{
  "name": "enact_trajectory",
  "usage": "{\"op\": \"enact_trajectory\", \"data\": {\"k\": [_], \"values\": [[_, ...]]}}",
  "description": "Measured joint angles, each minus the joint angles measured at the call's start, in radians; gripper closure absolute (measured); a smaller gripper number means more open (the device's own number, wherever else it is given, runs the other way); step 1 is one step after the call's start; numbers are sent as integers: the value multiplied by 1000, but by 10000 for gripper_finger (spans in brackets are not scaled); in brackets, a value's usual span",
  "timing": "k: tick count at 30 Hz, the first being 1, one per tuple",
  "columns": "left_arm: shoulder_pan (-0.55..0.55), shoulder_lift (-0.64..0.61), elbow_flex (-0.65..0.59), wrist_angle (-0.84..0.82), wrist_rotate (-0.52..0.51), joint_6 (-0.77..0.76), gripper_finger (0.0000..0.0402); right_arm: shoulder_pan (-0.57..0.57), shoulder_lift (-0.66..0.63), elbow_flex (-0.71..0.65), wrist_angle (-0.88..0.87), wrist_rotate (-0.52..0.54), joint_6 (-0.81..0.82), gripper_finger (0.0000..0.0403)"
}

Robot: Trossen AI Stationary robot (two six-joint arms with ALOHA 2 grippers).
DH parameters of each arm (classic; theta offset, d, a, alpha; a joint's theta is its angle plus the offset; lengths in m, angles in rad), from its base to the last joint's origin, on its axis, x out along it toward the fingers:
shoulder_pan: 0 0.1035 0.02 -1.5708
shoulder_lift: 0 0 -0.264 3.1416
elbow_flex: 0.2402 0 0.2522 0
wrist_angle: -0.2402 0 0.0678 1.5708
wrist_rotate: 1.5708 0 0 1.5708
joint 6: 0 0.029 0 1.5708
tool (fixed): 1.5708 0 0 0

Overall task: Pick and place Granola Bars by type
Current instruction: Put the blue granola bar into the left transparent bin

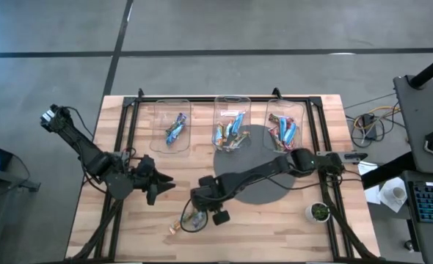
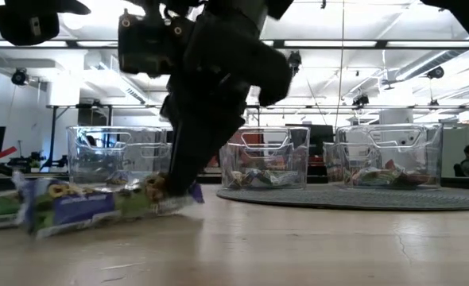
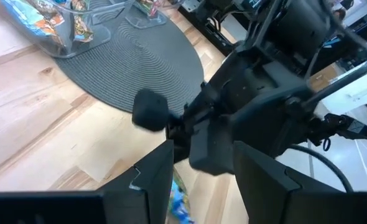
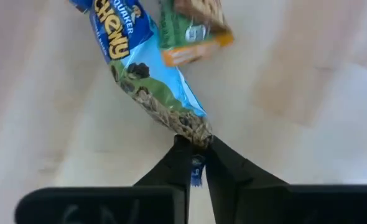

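My right gripper (image 4: 196,158) is low over the table's near middle (image 1: 196,214), shut on a blue Chewy granola bar (image 4: 140,68). In the low view that bar (image 2: 83,208) lies along the tabletop. A green-and-orange bar (image 4: 190,28) lies just beyond it, flat on the wood. More bars fill three clear bins at the far side (image 1: 176,126) (image 1: 231,125) (image 1: 284,126). My left gripper (image 3: 202,186) is open and hovers to the left of the right gripper (image 1: 156,187), touching nothing. My right gripper pinches the blue bar's crimped wrapper end (image 4: 193,138) between its two fingertips. The fingers come slanting down from above, in line with the bar's length. The held end (image 2: 188,192) is slightly raised while the rest of the bar lies on the table.
A round grey mat (image 1: 257,172) lies under the middle and right bins. A small white cup with green in it (image 1: 319,213) stands near the table's right near corner. Black frame rails (image 1: 128,121) run along both sides. Bare wood lies near the front edge (image 1: 275,235).
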Motion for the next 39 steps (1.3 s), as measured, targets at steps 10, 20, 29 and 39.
{"op": "enact_trajectory", "data": {"k": [10, 20, 29, 39], "values": [[0, -1, 0, -21, -84, -10, 253, -21, -130, 0, -19, 231, 212, 378], [0, -3, 0, -100, -153, -48, 253, -90, -194, 0, -16, 355, 410, 377], [28, -68, -21, -326, -219, -537, 252, -93, -206, -1, -6, 458, 411, 377], [45, -240, -202, -96, -231, -517, 252, -160, -219, -1, 119, 311, 437, 377]]}}
